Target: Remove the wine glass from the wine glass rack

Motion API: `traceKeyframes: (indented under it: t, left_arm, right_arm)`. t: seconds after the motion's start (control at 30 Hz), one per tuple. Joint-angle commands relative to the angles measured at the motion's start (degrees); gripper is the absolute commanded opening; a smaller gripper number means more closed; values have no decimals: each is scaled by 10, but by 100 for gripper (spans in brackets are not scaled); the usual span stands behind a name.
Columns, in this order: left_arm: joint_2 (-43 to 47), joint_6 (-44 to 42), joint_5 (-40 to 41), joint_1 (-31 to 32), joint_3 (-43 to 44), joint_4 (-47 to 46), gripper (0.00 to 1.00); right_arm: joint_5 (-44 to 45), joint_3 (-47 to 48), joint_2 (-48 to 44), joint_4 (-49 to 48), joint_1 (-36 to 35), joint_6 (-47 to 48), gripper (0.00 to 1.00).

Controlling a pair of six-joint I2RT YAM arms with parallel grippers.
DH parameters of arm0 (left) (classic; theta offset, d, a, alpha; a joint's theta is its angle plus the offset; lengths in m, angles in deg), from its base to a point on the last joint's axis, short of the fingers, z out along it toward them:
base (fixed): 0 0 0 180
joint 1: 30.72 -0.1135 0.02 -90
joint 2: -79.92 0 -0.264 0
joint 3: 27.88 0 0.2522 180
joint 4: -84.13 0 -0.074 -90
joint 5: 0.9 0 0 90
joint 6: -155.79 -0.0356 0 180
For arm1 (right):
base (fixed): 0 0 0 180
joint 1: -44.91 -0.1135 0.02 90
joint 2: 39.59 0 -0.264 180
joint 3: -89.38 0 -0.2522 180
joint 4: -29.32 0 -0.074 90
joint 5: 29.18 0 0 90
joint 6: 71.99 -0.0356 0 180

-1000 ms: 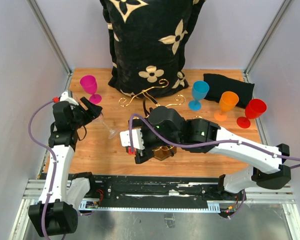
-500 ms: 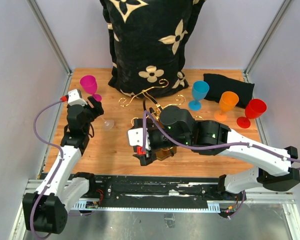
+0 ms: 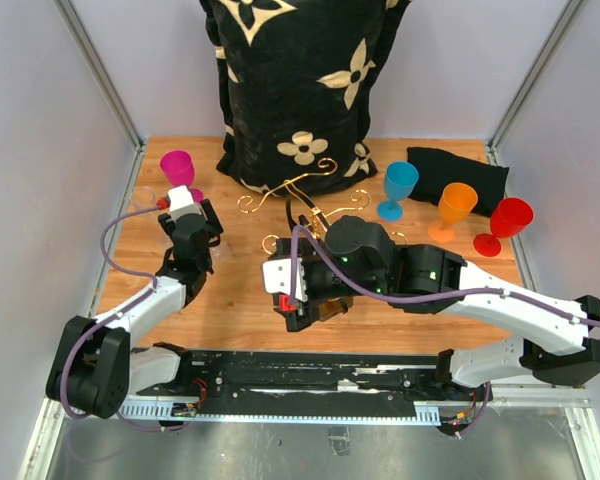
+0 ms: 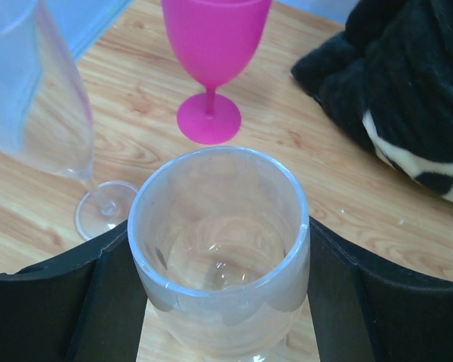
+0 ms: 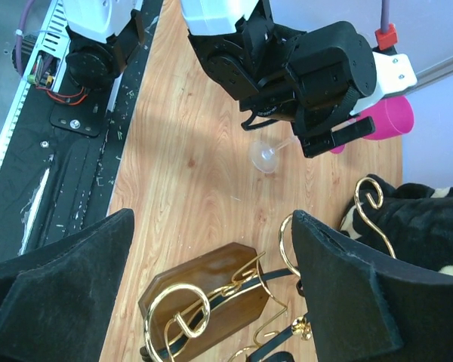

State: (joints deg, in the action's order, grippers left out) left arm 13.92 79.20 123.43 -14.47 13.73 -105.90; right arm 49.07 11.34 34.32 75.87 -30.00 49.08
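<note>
The wine glass (image 4: 220, 286) is already clear of the wine glass rack (image 3: 298, 186). It sits roughly upright in the left gripper (image 4: 219, 235), whose fingers are clamped on either side of its bowl, at the left of the worktop (image 3: 230, 290). The step in hand looks like setting it down. A pink glass (image 4: 211, 45) stands just beyond and a second clear glass (image 4: 41, 105) close at upper left, so the descent should be straight and slow. Whether the foot touches the wood cannot be told from these views, so release only once it rests flat, then draw the fingers back level. The right gripper (image 5: 211, 219) hangs with fingers wide apart above the rack's wooden base, holding nothing.
</note>
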Motion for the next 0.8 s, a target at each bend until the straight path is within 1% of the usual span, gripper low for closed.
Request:
traceKeyframes:
  t: [0.0,0.1,0.23,0.4,0.53,0.77]
  left_arm:
    - [-25,-23,74,3,3,-151,50]
    - [-66,-35,89,8,5,-191,50]
    - [-114,-78,121,25,0,-252,50]
    - [-149,-87,133,31,-6,-282,53]
    - [-141,-76,140,35,-15,-287,56]
    - [-121,-69,137,43,-24,-266,64]
  right_arm:
    - [10,-14,-34,-14,12,-4,86]
    - [6,-17,-37,-22,18,-11,86]
    - [11,-21,-44,-23,21,-19,85]
    - [23,-35,-61,-26,30,-23,86]
    - [29,-36,-71,-21,38,-23,86]
    - [28,-37,-74,-19,46,-24,86]
